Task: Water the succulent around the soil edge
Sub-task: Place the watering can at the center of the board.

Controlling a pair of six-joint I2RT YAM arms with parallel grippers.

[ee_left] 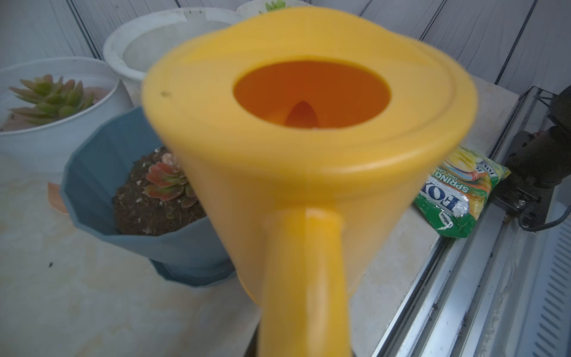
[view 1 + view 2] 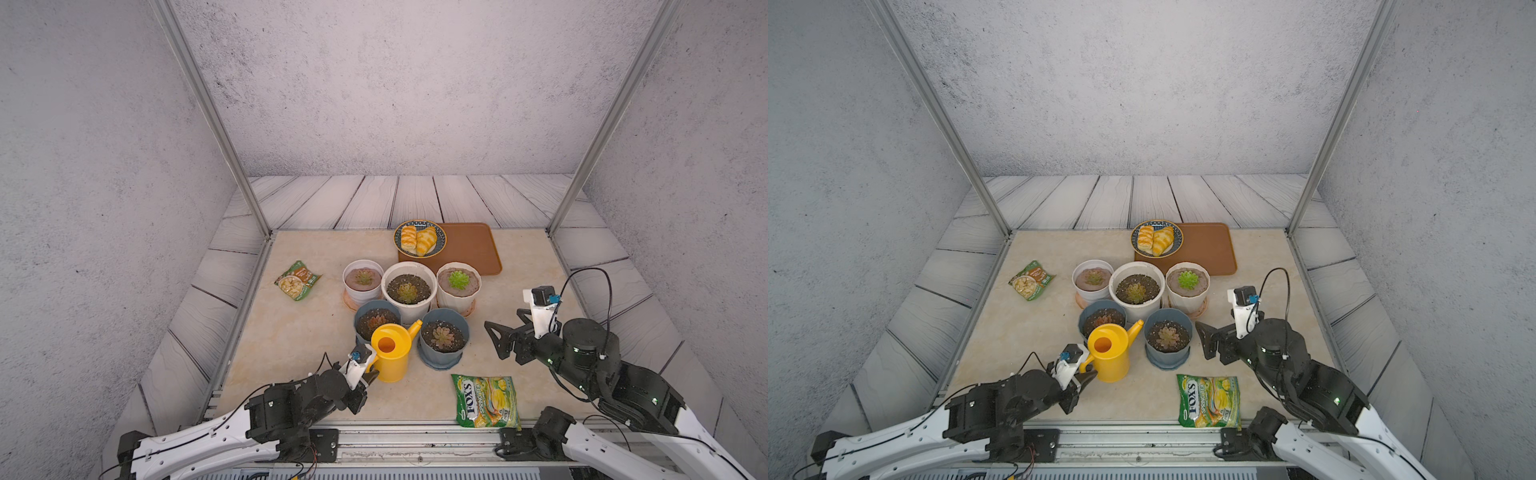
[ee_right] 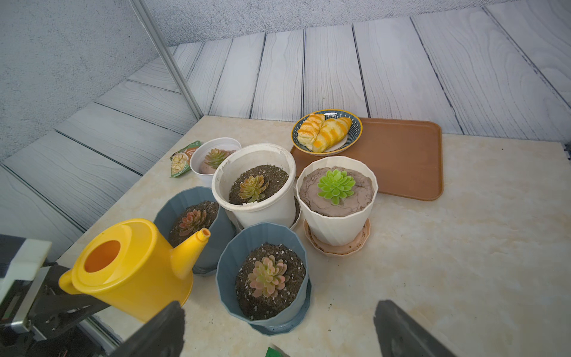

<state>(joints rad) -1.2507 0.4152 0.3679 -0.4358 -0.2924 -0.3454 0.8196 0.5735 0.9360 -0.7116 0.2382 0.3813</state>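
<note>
The rigid, slick yellow plastic watering can (image 2: 392,353) (fill unseen) carries best by its handle (image 1: 304,262), clamped in the left gripper (image 2: 369,372), spout (image 2: 415,326) pointing away from it; the right gripper (image 2: 496,340) stands open.

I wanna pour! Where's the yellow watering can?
In a top view, the watering can is front-centre, held by the left gripper, beside the right-hand blue pot.

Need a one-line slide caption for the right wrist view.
Left gripper grips the yellow watering can by its handle beside five potted succulents; right gripper open and empty.
</note>
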